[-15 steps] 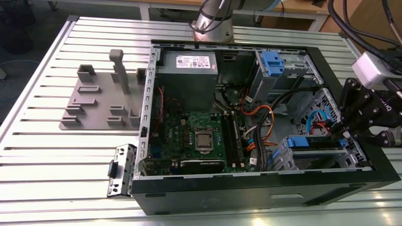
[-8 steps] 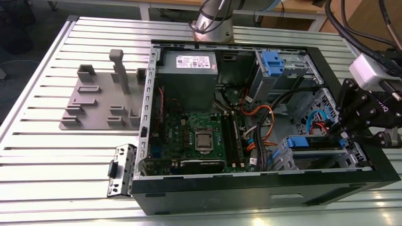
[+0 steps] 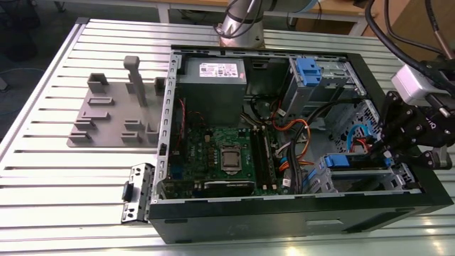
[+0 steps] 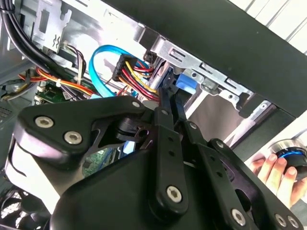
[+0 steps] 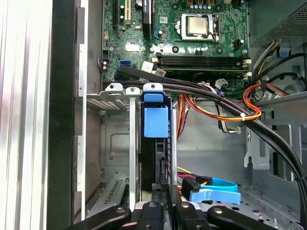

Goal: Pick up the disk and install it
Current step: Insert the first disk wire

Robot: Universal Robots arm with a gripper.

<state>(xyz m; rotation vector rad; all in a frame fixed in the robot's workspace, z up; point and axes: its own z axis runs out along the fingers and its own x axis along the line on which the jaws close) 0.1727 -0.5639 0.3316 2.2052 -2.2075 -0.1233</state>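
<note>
**Step in hand:** installation. The pick-up is judged done: the disk (image 3: pixel 346 160) is off the table (image 3: pixel 57 176) and inside the computer case (image 3: pixel 284 224), at about 3 o'clock from the circuit board (image 3: pixel 227 154) in the exterior view.

**Gripper:** the gripper (image 3: pixel 387 154) reaches over the case wall, and its fingers are clamped on the disk's rear edge. The first wrist view shows them pinching the thin dark body.

**Position of disk:** it stands on edge, partly entered in the metal drive bay (image 5: pixel 132 158), blue tabs on top. In the exterior view the disk lies at 9 o'clock from the gripper, touching it.

**Judgement:** seating appears incomplete. Finishing calls for a straight push along the bay guides with no tilt. The bundled cables (image 5: pixel 216 112) just beside the bay must stay clear of the slot.
</note>
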